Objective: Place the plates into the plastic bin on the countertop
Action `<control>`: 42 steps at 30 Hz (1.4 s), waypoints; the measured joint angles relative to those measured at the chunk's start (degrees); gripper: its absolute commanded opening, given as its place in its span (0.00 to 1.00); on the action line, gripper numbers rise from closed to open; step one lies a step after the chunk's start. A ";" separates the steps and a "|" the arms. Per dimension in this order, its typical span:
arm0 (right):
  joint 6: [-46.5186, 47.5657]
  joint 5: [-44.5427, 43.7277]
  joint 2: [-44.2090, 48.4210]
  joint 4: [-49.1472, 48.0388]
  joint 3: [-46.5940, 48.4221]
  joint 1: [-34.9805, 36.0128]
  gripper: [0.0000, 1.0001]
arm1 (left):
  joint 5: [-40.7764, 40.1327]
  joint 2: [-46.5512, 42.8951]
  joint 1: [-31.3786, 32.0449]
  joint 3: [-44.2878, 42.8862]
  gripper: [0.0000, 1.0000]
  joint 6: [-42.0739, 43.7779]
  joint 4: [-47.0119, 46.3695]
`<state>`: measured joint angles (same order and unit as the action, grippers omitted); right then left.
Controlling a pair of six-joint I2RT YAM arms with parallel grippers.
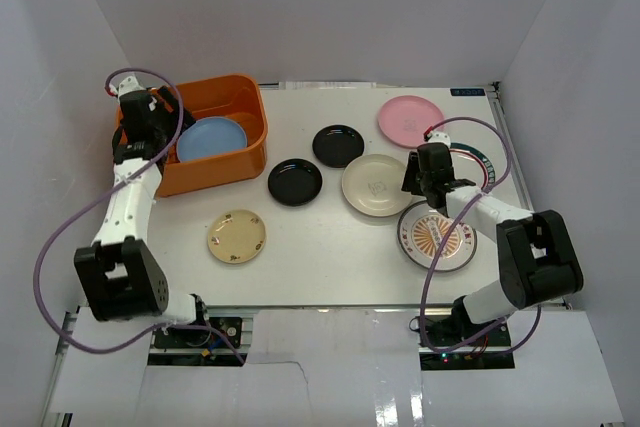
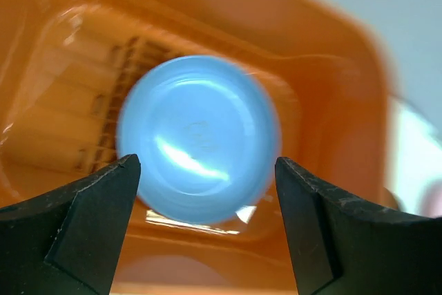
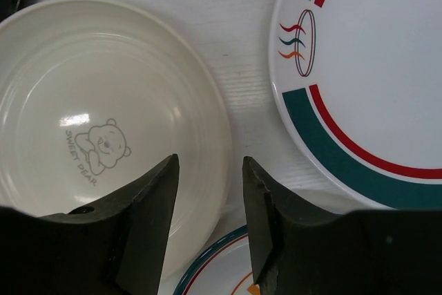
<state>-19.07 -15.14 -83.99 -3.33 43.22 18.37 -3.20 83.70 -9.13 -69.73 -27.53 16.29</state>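
Observation:
The orange plastic bin (image 1: 256, 137) stands at the back left of the white countertop (image 1: 330, 257). The light blue plate (image 1: 211, 138) lies in it. My left gripper (image 1: 162, 112) hangs open above that plate (image 2: 200, 136), not touching it. Two black plates (image 1: 338, 145) (image 1: 295, 182), a pink plate (image 1: 410, 120), a cream plate (image 1: 370, 185), a tan plate (image 1: 237, 236), a green-red rimmed plate (image 1: 482, 162) and a sunburst plate (image 1: 440, 237) lie on the countertop. My right gripper (image 1: 422, 185) is closing, its jaws (image 3: 210, 160) straddling the cream plate's (image 3: 103, 101) right rim.
White walls enclose the countertop on the left, back and right. The green-red rimmed plate (image 3: 373, 67) and the sunburst plate's rim (image 3: 214, 267) lie close beside the right gripper. The bin's slotted bottom (image 2: 131, 67) shows left of the blue plate.

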 measured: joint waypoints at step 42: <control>-1.46 18.32 18.84 4.66 0.11 -0.79 0.08 | 15.63 11.02 44.33 4.39 0.33 -4.50 -5.03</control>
<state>-20.53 3.18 -65.14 1.32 43.33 17.58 12.43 94.72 35.20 -65.34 -32.03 11.27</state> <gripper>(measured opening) 0.088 0.554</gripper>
